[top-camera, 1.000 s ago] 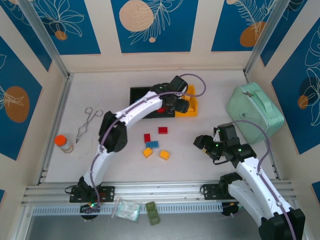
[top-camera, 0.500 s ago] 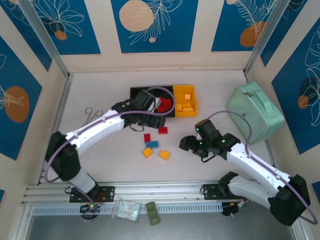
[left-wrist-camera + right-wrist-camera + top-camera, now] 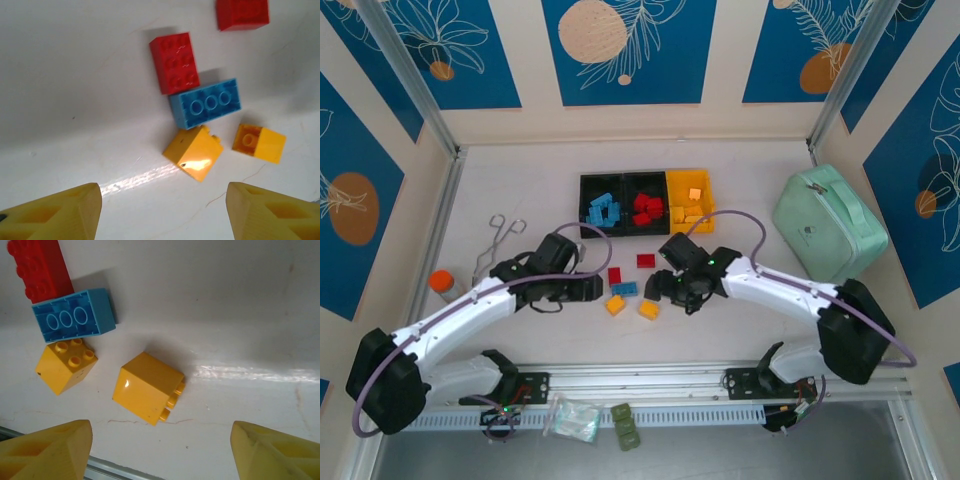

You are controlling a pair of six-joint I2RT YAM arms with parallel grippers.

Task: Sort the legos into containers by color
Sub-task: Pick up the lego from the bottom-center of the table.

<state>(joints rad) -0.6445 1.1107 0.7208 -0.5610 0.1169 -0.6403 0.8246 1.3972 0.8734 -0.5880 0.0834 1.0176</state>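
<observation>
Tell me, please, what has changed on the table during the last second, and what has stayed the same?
The left gripper drew back from above the containers toward the near edge and now sits open just left of the loose legos. The right gripper swung in from the right side to the same group, also open and holding nothing. The five loose legos, the containers and the mint-green case stayed in place.

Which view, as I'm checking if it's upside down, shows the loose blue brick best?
Left wrist: the blue brick sits central, hollow underside up. Right wrist shows it near the edge; top view, a small patch.
</observation>
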